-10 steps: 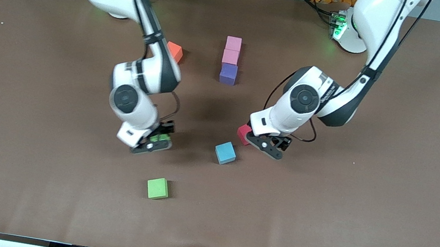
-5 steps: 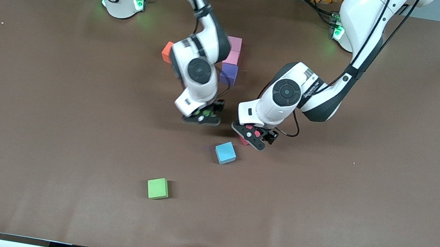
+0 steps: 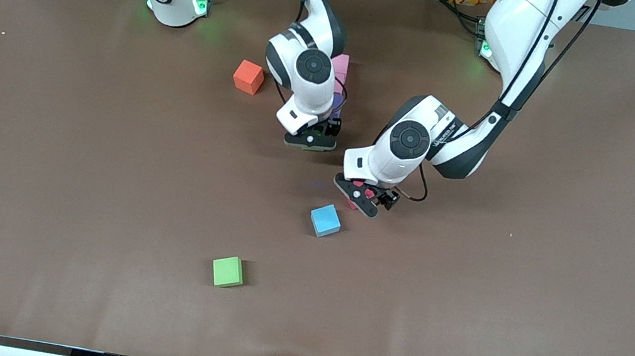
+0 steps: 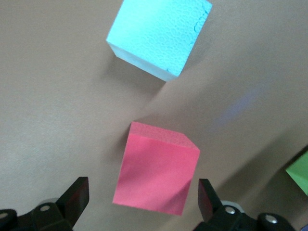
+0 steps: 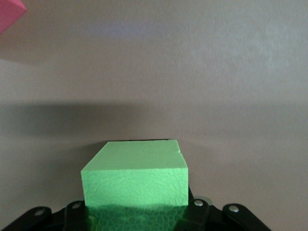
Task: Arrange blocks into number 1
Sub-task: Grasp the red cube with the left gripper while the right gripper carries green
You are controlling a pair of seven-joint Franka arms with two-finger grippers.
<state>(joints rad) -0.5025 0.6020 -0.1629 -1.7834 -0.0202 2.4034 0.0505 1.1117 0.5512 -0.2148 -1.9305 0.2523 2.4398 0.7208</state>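
A green block (image 5: 134, 175) is being clamped in the right gripper (image 3: 311, 139), which is being held over the table (image 3: 40, 159) just at 6 o'clock of the purple block (image 3: 337, 104) ending the pink blocks' (image 3: 340, 66) column. The left gripper (image 3: 362, 196) is being kept spread apart above the red block (image 4: 156, 174), untouched. At the red block's 7 o'clock the light blue block (image 3: 325, 220) is lying; the second green block (image 3: 227, 271) and orange block (image 3: 248, 76) are resting apart.
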